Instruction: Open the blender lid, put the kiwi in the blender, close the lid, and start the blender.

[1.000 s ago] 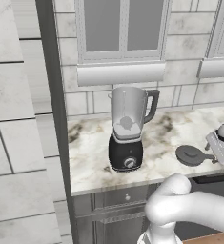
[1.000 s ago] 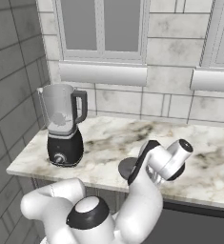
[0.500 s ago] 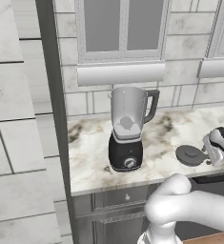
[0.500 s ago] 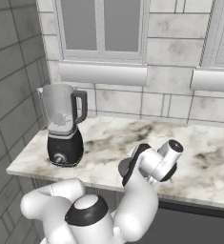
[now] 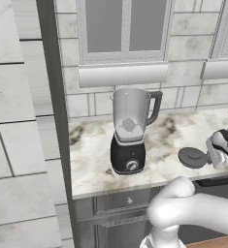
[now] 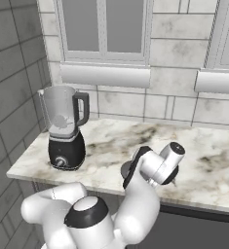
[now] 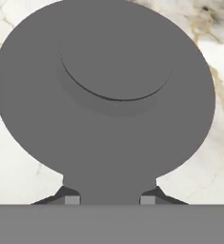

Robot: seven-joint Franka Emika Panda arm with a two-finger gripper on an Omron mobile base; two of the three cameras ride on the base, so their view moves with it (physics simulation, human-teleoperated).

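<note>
The blender point(image 5: 129, 133) stands on the marble counter, its clear jar open at the top; it also shows at the left as the blender point(image 6: 65, 129). A small rounded lump sits low inside the jar, and through the tinted wall I cannot tell whether it is the kiwi. The blender lid point(image 5: 193, 157) lies flat on the counter to the right of the blender, also seen as the blender lid point(image 6: 124, 170) and, close up, the blender lid point(image 7: 104, 90). My gripper point(image 5: 211, 156) is down at the lid's right edge. In the hand view my gripper point(image 7: 109, 198) is shut on the lid's narrow handle tab, with a dark fingertip at each side.
A tall dark panel and a tiled wall point(image 5: 23, 121) close off the counter's left end. The tiled back wall with window sills point(image 5: 122, 75) runs behind the counter. Bare marble point(image 6: 208, 155) stretches to the right of the lid. Drawer fronts point(image 5: 120, 203) sit under the counter edge.
My hand has come down and in toward the lid on the counter, and the jaws have gone from wide open to shut on the lid's handle tab. The blender has not moved.
</note>
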